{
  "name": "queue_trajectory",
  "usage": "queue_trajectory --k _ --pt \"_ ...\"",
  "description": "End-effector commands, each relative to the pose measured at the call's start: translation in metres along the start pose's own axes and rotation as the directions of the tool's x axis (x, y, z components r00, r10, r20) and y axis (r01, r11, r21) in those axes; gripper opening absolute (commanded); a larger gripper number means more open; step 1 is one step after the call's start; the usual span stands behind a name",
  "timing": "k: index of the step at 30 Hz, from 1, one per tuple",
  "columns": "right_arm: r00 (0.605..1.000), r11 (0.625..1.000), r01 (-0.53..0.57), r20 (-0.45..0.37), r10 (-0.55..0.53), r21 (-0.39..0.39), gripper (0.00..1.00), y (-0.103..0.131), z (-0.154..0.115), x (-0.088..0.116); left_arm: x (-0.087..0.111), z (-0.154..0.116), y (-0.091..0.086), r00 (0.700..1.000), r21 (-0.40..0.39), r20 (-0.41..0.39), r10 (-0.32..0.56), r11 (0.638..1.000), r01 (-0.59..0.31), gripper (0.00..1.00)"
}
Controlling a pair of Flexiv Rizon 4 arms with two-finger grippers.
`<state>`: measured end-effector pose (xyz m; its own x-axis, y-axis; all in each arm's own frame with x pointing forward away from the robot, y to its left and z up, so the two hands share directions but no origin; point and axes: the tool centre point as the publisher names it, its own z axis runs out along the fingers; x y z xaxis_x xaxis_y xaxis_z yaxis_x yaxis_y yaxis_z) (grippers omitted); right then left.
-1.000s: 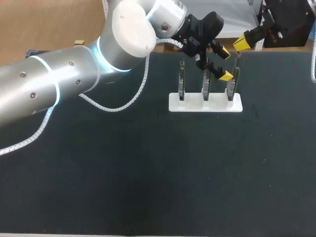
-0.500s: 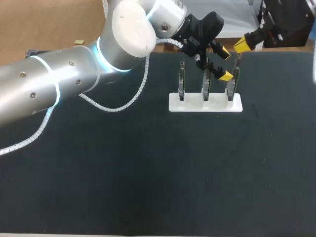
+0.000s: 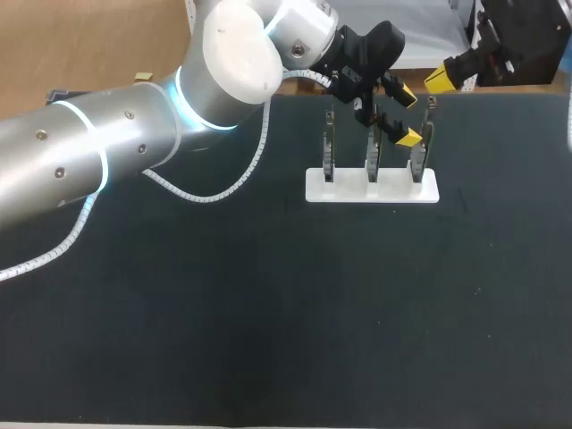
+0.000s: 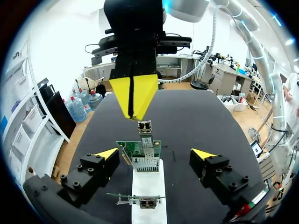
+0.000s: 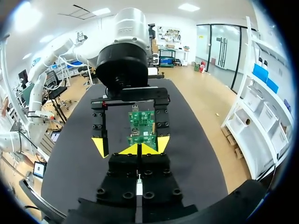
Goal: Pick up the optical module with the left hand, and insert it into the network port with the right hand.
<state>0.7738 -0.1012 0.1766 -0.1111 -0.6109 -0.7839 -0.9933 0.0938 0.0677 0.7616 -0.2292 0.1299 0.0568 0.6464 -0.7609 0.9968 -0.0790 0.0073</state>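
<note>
The left arm (image 3: 80, 161), coming in from nine o'clock in the head view, is a fat, shiny silver tube. It has little round screws (image 3: 59, 172), a glowing blue-white ring (image 3: 183, 103) and a round white cap (image 3: 237, 49). A curly white cable (image 3: 204, 198) hangs beside it. The left gripper (image 3: 407, 116) is black with yellow tips. The right gripper (image 3: 431, 82), at one o'clock, looks the same.

upright cards (image 3: 373, 168), white rack (image 3: 341, 189); narrow gaps between

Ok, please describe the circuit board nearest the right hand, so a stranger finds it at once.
On the black table stands a white rectangular rack holding three upright green circuit boards in a row. Take the end board on the robot's right. Only this one stands next to the closed yellow tips of the right hand; the other two are further off.
</note>
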Motion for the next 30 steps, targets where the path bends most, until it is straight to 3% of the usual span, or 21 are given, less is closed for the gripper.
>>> queue_trajectory --k 1,30 --pt "1.000 1.000 -0.005 -0.001 0.005 0.005 0.00 0.003 0.001 0.001 -0.001 0.000 -0.001 1.000 -0.001 -0.004 -0.002 1.000 0.002 1.00" --pt "0.998 0.998 -0.055 -0.026 0.055 -0.020 0.00 0.001 0.013 0.021 -0.001 0.000 -0.001 1.000 -0.001 -0.004 -0.002 1.000 0.002 1.00"
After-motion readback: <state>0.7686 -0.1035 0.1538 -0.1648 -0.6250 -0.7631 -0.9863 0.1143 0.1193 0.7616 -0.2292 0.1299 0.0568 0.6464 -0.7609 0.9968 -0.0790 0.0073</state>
